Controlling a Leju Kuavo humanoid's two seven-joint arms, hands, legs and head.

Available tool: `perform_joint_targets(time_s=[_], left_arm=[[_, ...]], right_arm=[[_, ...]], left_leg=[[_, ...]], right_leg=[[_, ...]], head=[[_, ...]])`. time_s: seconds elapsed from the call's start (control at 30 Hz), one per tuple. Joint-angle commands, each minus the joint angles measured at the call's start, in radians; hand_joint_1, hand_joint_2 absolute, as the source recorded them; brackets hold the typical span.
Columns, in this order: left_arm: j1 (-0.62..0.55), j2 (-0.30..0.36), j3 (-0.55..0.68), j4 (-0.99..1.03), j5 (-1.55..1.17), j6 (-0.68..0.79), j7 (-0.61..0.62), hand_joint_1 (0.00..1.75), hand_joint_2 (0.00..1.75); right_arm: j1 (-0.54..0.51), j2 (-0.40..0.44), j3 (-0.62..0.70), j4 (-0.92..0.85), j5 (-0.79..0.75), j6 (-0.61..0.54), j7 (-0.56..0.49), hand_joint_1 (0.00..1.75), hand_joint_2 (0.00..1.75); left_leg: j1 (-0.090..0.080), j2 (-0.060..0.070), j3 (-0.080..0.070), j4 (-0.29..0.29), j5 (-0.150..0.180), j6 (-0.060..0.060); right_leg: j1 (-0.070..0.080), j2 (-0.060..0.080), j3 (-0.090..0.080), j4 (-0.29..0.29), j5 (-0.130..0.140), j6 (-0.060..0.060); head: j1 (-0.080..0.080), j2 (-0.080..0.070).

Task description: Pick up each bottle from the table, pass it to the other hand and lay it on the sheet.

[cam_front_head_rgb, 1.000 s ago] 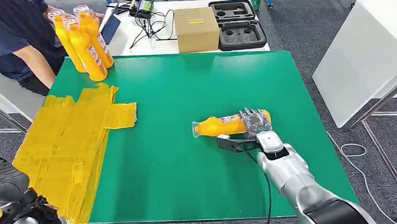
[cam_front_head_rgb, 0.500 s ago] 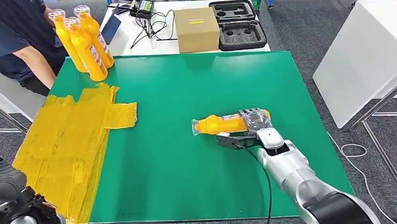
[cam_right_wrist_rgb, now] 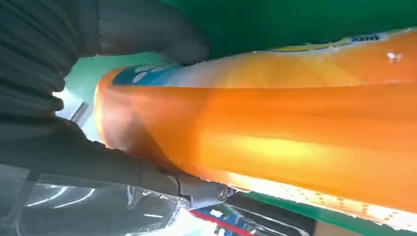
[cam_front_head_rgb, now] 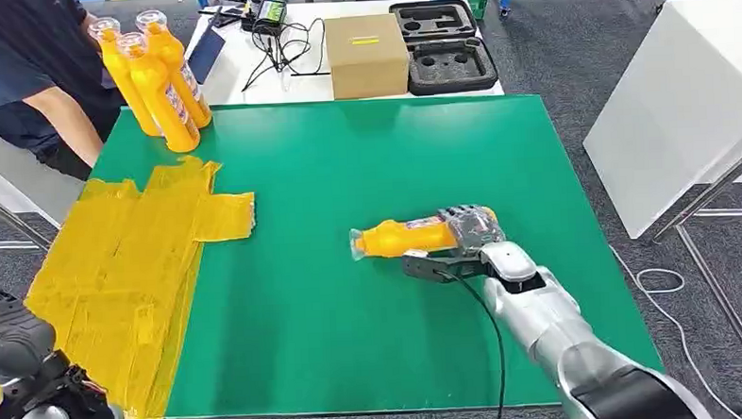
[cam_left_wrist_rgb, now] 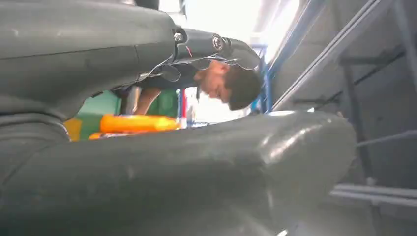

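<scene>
An orange bottle (cam_front_head_rgb: 399,237) lies on its side at the right middle of the green table (cam_front_head_rgb: 346,154), cap end pointing left. My right hand (cam_front_head_rgb: 474,235) grips its base end, fingers over the top and thumb along the near side. In the right wrist view the bottle (cam_right_wrist_rgb: 295,128) sits between the dark fingers (cam_right_wrist_rgb: 147,29) and the thumb. The yellow sheet (cam_front_head_rgb: 115,268) covers the table's left edge. My left hand (cam_front_head_rgb: 26,395) is held high by the near left corner, holding nothing, its thumb (cam_left_wrist_rgb: 196,167) and fingers apart.
A person (cam_front_head_rgb: 31,73) stands at the far left corner holding three upright orange bottles (cam_front_head_rgb: 158,82) at the table's edge. Behind the green table are a cardboard box (cam_front_head_rgb: 368,54), a black foam case (cam_front_head_rgb: 443,46) and cables. A white table (cam_front_head_rgb: 683,92) stands to the right.
The bottle in my right hand has shifted a little to the left. My left arm and the person's bottles have stayed in place.
</scene>
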Motion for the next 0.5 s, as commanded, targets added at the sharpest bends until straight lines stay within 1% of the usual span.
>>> perform_joint_targets(time_s=[0.03, 0.1, 0.2, 0.23, 0.27, 0.3, 0.33, 0.37, 0.4, 0.5], left_arm=[[0.072, -0.007, -0.007, 0.017, 0.074, -0.177, 0.067, 0.0, 0.0], [0.098, -0.011, -0.023, 0.015, 0.071, -0.193, 0.068, 0.0, 0.0], [0.112, -0.005, -0.045, 0.009, 0.057, -0.197, 0.052, 0.0, 0.0], [0.113, -0.004, -0.052, 0.008, 0.055, -0.194, 0.048, 0.0, 0.0], [0.113, -0.004, -0.058, 0.009, 0.054, -0.193, 0.048, 0.0, 0.0], [0.116, 0.001, -0.076, 0.015, 0.064, -0.209, 0.05, 0.0, 0.0], [0.118, 0.002, -0.086, 0.022, 0.087, -0.228, 0.064, 0.0, 0.0], [0.12, 0.0, -0.09, 0.024, 0.085, -0.227, 0.064, 0.0, 0.0], [0.121, -0.001, -0.093, 0.029, 0.085, -0.227, 0.064, 0.0, 0.0], [0.12, 0.001, -0.093, 0.029, 0.086, -0.227, 0.064, 0.0, 0.0]], right_arm=[[0.136, -0.106, 0.049, -0.404, -0.131, 0.001, -0.002, 1.75, 1.75], [0.186, -0.129, 0.047, -0.517, -0.154, 0.004, 0.018, 1.75, 1.75], [0.223, -0.147, 0.047, -0.588, -0.162, 0.0, 0.022, 1.75, 1.75], [0.239, -0.149, 0.041, -0.606, -0.168, -0.005, 0.024, 1.75, 1.75], [0.25, -0.149, 0.034, -0.613, -0.176, -0.009, 0.023, 1.75, 1.75], [0.275, -0.145, 0.015, -0.634, -0.2, -0.033, 0.008, 1.75, 1.75], [0.289, -0.143, 0.007, -0.647, -0.213, -0.047, 0.0, 1.75, 1.75], [0.292, -0.143, 0.008, -0.648, -0.213, -0.047, 0.0, 1.75, 1.75], [0.295, -0.144, 0.009, -0.652, -0.213, -0.047, 0.0, 1.75, 1.75], [0.292, -0.144, 0.009, -0.653, -0.213, -0.046, 0.0, 1.75, 1.75]], left_leg=[[0.001, -0.002, 0.0, 0.0, -0.001, -0.003], [0.0, -0.003, -0.001, 0.0, -0.001, -0.002], [0.0, -0.004, -0.004, 0.0, -0.002, -0.001], [0.001, -0.004, -0.003, 0.001, -0.003, -0.002], [0.0, -0.004, -0.006, 0.0, -0.001, -0.001], [0.0, -0.005, -0.005, 0.001, -0.002, -0.002], [0.0, -0.005, -0.008, 0.0, -0.001, -0.001], [0.0, -0.005, -0.006, 0.0, -0.002, -0.002], [0.0, -0.004, -0.008, 0.0, 0.0, -0.001], [0.0, -0.004, -0.008, 0.0, -0.001, -0.002]], right_leg=[[0.001, -0.003, 0.001, -0.001, -0.002, -0.001], [0.0, -0.004, 0.0, 0.0, -0.002, -0.001], [0.0, -0.004, -0.002, 0.0, -0.002, 0.0], [0.0, -0.005, -0.001, 0.0, -0.003, -0.001], [0.0, -0.004, -0.004, 0.0, -0.002, 0.0], [0.0, -0.006, -0.003, 0.0, -0.003, -0.001], [-0.001, -0.005, -0.006, 0.0, -0.002, -0.001], [0.0, -0.006, -0.003, 0.0, -0.003, -0.001], [-0.001, -0.004, -0.006, -0.001, -0.001, 0.0], [-0.001, -0.004, -0.006, 0.0, -0.001, -0.001]], head=[[0.0, 0.0], [0.0, 0.0], [0.0, 0.0], [0.0, 0.0], [0.0, 0.0], [0.0, 0.0], [0.0, 0.0], [0.0, 0.0], [0.0, 0.0], [0.0, 0.0]])
